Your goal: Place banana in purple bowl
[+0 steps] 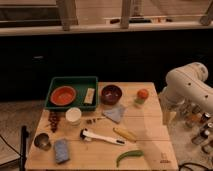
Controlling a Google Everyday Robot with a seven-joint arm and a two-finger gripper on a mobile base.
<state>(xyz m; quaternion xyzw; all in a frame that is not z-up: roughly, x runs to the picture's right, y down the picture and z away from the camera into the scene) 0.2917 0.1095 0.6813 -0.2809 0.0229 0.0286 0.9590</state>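
Claw (167, 117) hangs just off the counter's (150, 127) right edge, whether wide or narrow I cannot tell; banana (124, 134) lies toward the front edge right of centre; purple bowl (111, 94) sits at the back edge.

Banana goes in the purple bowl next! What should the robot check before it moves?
1. The banana is in sight, lying on the table with nothing on top: ok.
2. Room around the banana: cannot tell, because the brush ends right beside it.
3. The purple bowl is upright with its open side up: ok.
4. The purple bowl is empty: cannot tell, its inside is dark.
5. The tool is above the banana: not ok, it hangs past the table's right edge.
6. The way from banana to bowl: ok, only a flat blue cloth lies between.
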